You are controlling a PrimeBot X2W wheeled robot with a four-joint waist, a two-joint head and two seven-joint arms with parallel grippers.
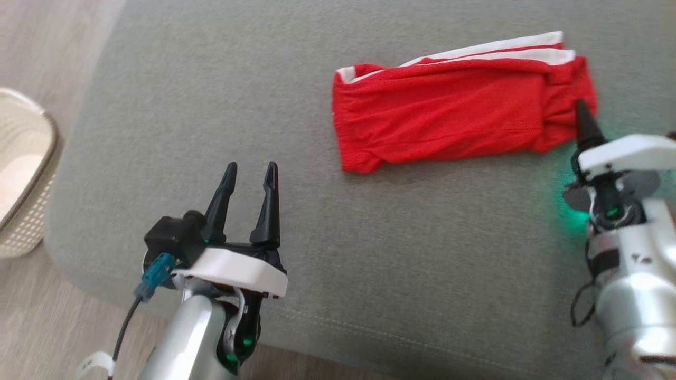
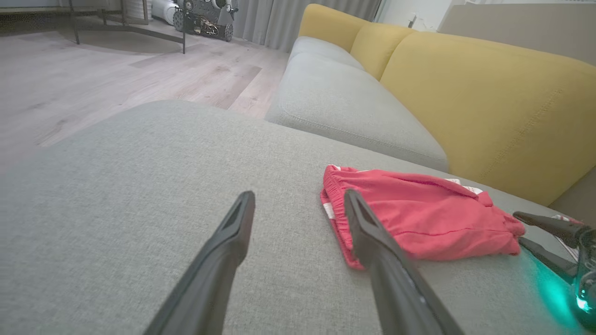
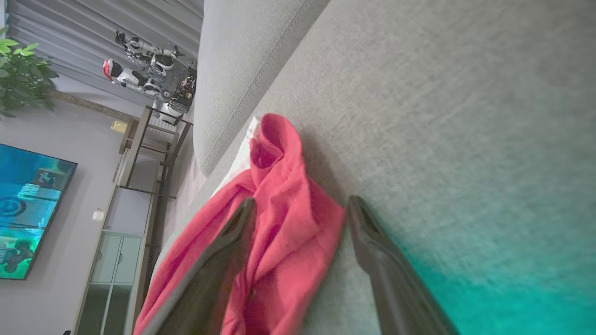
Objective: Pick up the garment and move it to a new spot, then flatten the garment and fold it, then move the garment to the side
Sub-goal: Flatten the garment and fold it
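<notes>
if the right gripper, jaws apart astride the bunched end, nips only one layer, the fold could spill open. the red garment lies folded on the grey cushion, toward its far right, long axis running across the cushion, elastic end pointing left. left gripper, also apart, hovers near the cushion's front edge.

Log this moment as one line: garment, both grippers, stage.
garment: folded red mesh shorts with white stripes, flat on grey fabric cushion | left gripper: open, clear of shorts | right gripper: open, straddling shorts' edge
</notes>
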